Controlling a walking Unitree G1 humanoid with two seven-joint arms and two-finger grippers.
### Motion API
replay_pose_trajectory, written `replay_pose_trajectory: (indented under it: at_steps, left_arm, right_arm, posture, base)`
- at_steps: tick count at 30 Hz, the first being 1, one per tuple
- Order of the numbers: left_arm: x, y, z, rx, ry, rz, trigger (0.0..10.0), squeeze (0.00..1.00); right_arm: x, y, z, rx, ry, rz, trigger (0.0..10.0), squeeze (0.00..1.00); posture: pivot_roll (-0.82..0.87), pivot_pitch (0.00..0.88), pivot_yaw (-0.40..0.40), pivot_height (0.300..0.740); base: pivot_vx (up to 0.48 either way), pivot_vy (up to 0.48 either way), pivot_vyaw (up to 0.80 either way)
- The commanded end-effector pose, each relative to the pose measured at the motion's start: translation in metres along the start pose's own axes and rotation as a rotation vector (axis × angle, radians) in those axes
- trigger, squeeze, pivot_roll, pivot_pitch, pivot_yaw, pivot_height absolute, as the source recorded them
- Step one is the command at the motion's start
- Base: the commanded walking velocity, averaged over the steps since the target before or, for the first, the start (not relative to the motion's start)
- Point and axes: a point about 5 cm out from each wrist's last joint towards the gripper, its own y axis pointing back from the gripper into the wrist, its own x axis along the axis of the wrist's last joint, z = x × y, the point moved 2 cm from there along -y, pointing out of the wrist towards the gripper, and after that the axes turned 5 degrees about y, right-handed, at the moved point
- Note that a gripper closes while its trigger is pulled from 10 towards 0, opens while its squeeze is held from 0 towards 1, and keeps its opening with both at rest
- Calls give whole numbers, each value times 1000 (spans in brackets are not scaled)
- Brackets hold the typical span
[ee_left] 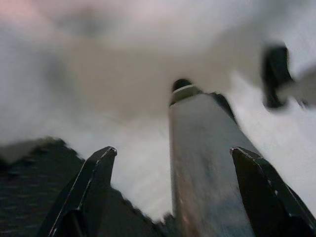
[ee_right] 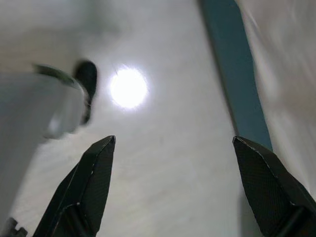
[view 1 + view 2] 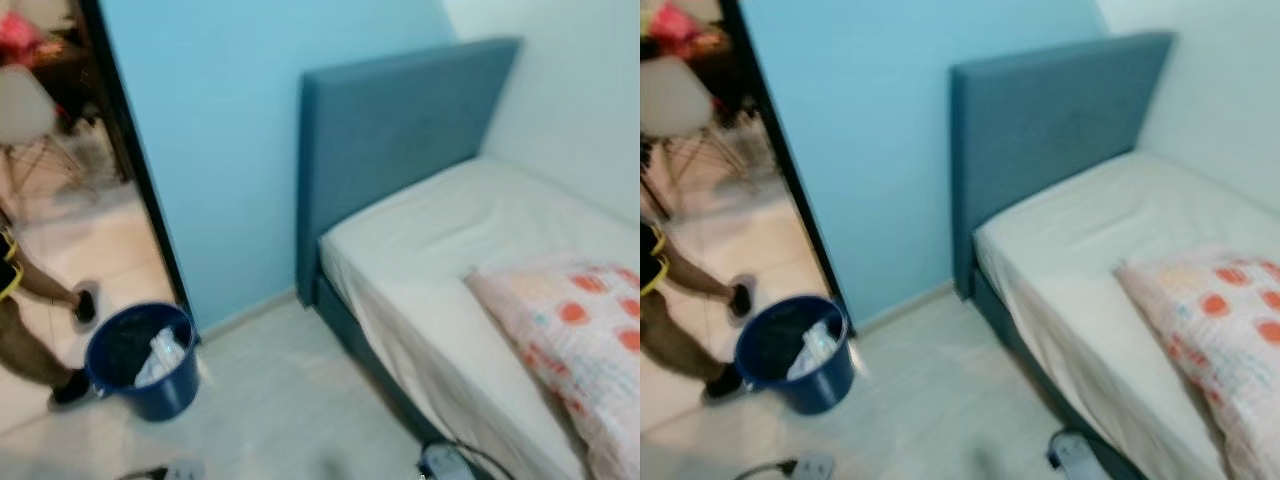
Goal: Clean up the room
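- Pale tiled floor (image 3: 290, 400) is seen in a small bedroom with a light blue wall (image 3: 220, 150) at the far side; the head views are slightly blurred.
- A bed (image 3: 450, 260) with a white sheet is placed along the right side, with a blue-grey headboard (image 3: 390, 130) standing against the far wall.
- A pillow (image 3: 570, 340) patterned with orange and red spots is laid on the near right part of the mattress.
- A dark blue bucket (image 3: 140, 362) is set on the floor at the left, beside the doorway, well apart from the bed; crumpled pale rubbish (image 3: 165, 355) is held inside it.
- A person's legs (image 3: 35, 310) in dark shoes are seen at the far left, just beside the bucket.
- A white chair (image 3: 30, 110) is visible through the doorway, far left.
- Pale parts of the robot's arms with dark cables are seen over the near edge of the floor.
- No writing or brand can be read anywhere.
- The left gripper (image 1: 173, 158) is shown with fingers spread and nothing between them, above blurred floor and one of the robot's legs.
- The right gripper (image 2: 173, 148) is likewise spread and holds nothing, over bare floor beside the blue bed frame (image 2: 234, 64).
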Motion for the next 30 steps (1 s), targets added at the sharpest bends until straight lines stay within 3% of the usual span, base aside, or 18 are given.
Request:
replay_pose_trajectory:
  at_steps: [1, 6, 9, 30]
  left_arm:
    - [-14, 0, -2, 8, 21, -45, 10000, 0]
    - [-12, 0, -1, 1, 51, -18, 10000, 0]
    - [-10, 0, 0, -29, 21, -13, 10000, 0]
    - [-11, 0, 2, -48, 31, -15, 10000, 0]
  right_arm:
    - [11, -1, -15, 28, -23, 41, 10000, 0]
    - [28, -1, -32, 50, -44, 94, 10000, 0]
    - [37, -1, -38, 60, -44, 115, 10000, 0]
    - [60, 1, -31, 45, -49, 153, 10000, 0]
  posture:
    - [-36, 50, -63, 740]
    - [-35, 48, -62, 740]
    - [-34, 48, -61, 740]
    - [-37, 51, -61, 740]
  base:
    - [-480, 0, -706]
    - [-66, 0, -114]
    - [0, 0, 0]
    - [0, -446, 0]
